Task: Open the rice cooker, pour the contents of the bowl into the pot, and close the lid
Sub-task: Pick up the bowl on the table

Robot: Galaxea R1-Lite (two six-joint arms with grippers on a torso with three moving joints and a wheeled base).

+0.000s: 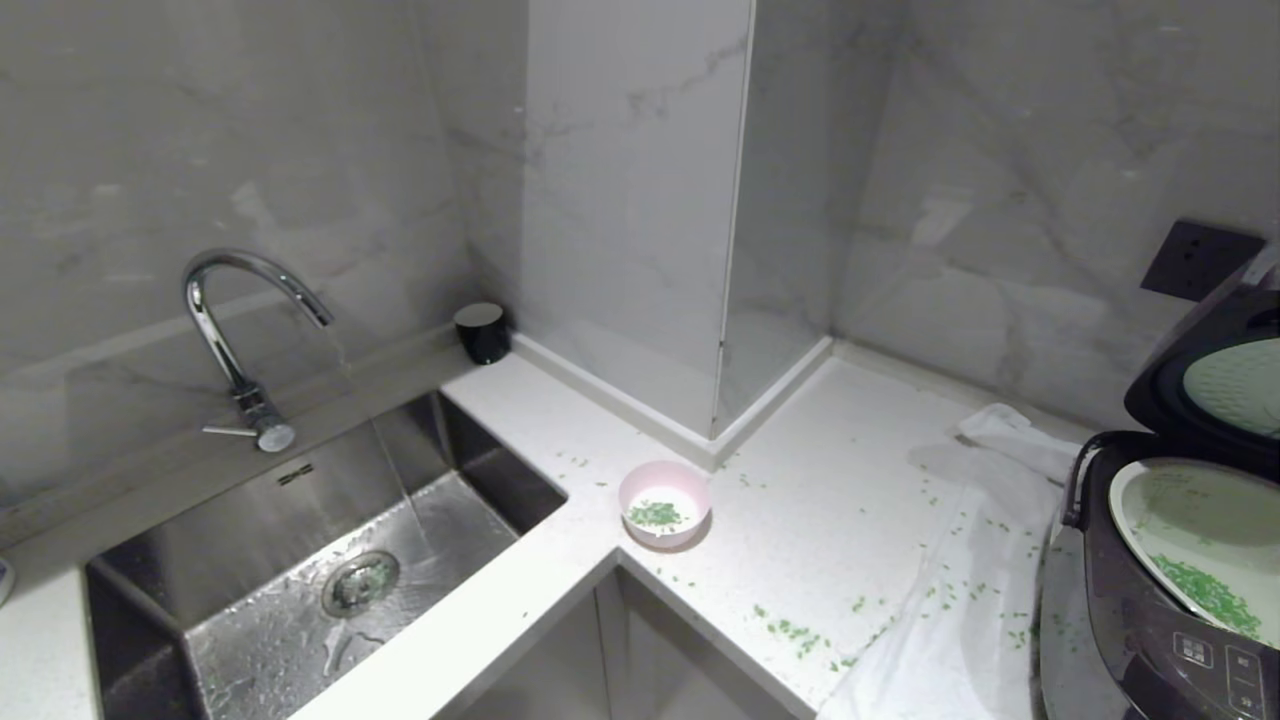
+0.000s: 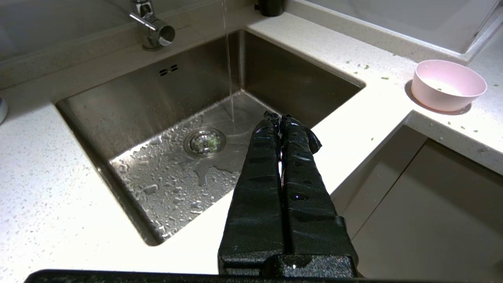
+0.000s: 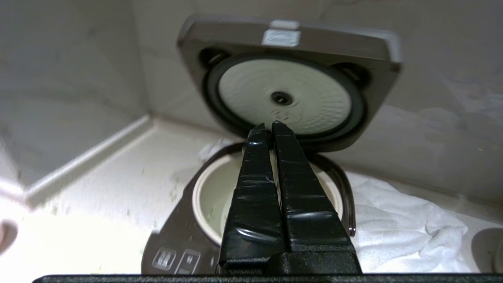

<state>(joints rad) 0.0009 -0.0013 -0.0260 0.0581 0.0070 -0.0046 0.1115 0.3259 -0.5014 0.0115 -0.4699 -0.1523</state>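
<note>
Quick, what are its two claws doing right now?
Left gripper: shut, empty, over the sink.
Right gripper: shut, empty, before the open rice cooker.

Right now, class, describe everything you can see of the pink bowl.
The bowl is small, round and pale pink, and looks like plastic. It stands upright on the white counter near the sink's corner, touched by neither arm. A few green bits lie inside it; more are scattered on the counter around it.

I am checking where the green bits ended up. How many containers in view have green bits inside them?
2. The pink bowl on the counter corner beside the sink holds a small cluster. The cooker's white pot, at the right edge, holds more. Part of the pot is cut off, so some may be hidden.
</note>
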